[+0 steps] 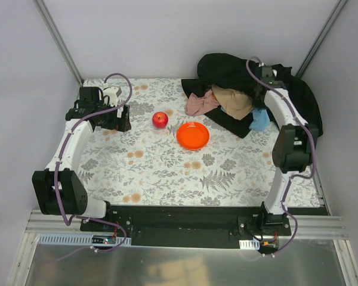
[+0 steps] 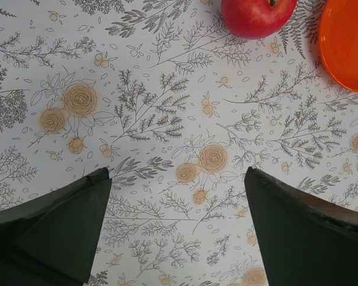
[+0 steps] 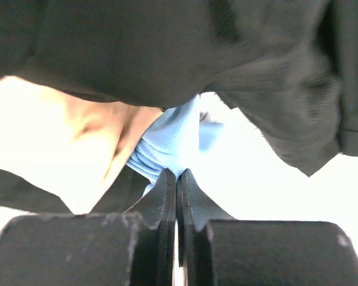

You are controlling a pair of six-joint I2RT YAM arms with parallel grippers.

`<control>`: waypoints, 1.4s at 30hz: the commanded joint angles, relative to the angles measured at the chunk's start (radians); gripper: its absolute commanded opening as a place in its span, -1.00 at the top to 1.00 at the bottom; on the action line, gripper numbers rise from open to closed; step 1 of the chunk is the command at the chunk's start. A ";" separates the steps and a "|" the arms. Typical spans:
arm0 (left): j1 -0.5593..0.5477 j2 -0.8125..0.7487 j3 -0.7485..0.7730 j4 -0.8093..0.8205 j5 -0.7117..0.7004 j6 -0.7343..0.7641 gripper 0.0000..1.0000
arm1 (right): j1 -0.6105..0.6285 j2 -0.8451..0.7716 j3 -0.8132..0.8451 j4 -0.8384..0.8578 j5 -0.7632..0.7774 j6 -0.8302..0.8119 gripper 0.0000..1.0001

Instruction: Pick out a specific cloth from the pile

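Note:
The pile [image 1: 227, 68] lies at the back right: a large black fabric with a pink cloth [image 1: 200, 102] and a tan cloth [image 1: 232, 100] on it. The light sky-blue cloth [image 1: 259, 119] pokes out at the pile's near right edge, beside my right arm. In the right wrist view my right gripper [image 3: 177, 173] is shut on a fold of the blue cloth [image 3: 170, 140], with black fabric [image 3: 137, 53] above and the tan cloth [image 3: 65, 137] to the left. My left gripper [image 1: 122, 119] is open and empty over the tablecloth at the back left [image 2: 176, 173].
A red apple [image 1: 160, 119] and an orange plate [image 1: 193, 135] sit mid-table, left of the pile; both also show in the left wrist view, apple [image 2: 256, 15], plate [image 2: 349, 42]. White walls close in the back and both sides.

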 commanded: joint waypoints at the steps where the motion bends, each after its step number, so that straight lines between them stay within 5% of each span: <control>1: -0.005 -0.027 0.016 -0.016 0.004 0.036 -0.98 | -0.006 -0.295 0.158 0.015 0.044 0.024 1.00; 9: -0.005 -0.042 0.019 -0.015 -0.002 0.038 -0.98 | 0.006 -0.493 0.487 0.139 -0.071 0.030 1.00; 15: -0.005 -0.061 0.017 -0.015 -0.020 0.047 -0.98 | 0.026 -0.657 0.386 0.273 -0.261 0.070 1.00; 27: -0.005 -0.119 0.004 -0.016 -0.100 0.058 -0.98 | 0.144 -0.859 0.155 0.212 -0.610 0.257 1.00; 31: -0.004 -0.128 0.005 -0.016 -0.121 0.049 -0.98 | 0.308 -0.887 0.093 0.154 -0.682 0.314 1.00; 36: -0.004 -0.145 0.000 -0.015 -0.120 0.046 -0.98 | 0.584 -0.896 0.061 0.087 -0.579 0.258 1.00; 42: -0.001 -0.170 -0.012 -0.015 -0.131 0.053 -0.98 | 0.747 -0.869 0.082 0.089 -0.527 0.251 1.00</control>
